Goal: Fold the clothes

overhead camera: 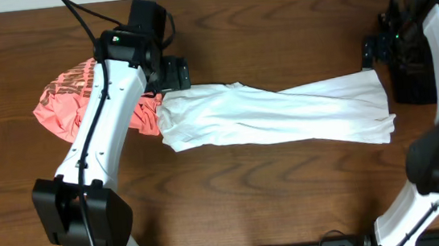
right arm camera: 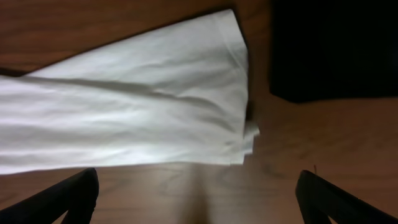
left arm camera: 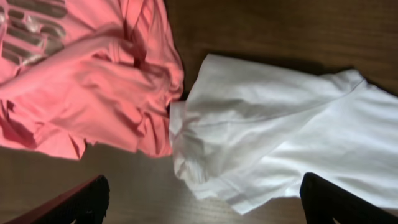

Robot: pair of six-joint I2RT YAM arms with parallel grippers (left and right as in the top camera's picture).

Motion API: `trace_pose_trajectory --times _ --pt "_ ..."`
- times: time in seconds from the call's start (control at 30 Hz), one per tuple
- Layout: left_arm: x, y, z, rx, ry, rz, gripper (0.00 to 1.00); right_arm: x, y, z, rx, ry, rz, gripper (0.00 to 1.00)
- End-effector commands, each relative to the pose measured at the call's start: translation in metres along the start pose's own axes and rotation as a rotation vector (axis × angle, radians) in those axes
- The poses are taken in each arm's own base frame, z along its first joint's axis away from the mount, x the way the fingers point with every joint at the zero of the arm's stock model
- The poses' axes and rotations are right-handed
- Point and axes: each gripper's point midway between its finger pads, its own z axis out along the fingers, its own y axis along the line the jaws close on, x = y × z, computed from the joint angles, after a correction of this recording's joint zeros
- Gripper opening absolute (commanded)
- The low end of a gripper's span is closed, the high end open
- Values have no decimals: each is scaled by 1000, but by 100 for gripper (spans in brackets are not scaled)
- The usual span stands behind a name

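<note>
white T-shirt (overhead camera: 275, 113) | left tool (left arm camera: 202, 202): apart, above one end | right tool (right arm camera: 198, 199): apart, above other end

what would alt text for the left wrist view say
A crumpled coral-pink shirt lies at upper left on a wooden table, its edge touching a white T-shirt spread to the right. The left end effector hangs open above them, holding nothing.

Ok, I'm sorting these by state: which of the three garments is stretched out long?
The white T-shirt, drawn into a long band across the middle; the coral-pink shirt is bunched up, and the black garment is compact.
</note>
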Motion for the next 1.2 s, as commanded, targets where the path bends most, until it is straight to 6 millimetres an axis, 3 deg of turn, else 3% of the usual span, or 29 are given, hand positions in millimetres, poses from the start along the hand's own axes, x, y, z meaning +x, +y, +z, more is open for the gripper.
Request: trace_pose_trajectory --times 0.0,0.2,0.47,0.93,1.17 --pt "2 1 -6 4 8 11 98 6 -6 -10 17 -7 49 99" --pt "3 2 -6 2 10 15 98 12 -8 17 -70 32 38 99" --pt "3 2 -6 3 11 15 98 30 -11 81 -76 86 35 95" --pt "4 2 -6 2 14 15 98 58 -24 150 -115 96 99 90" --pt "4 2 -6 2 14 15 98 69 -24 173 -114 86 102 88"
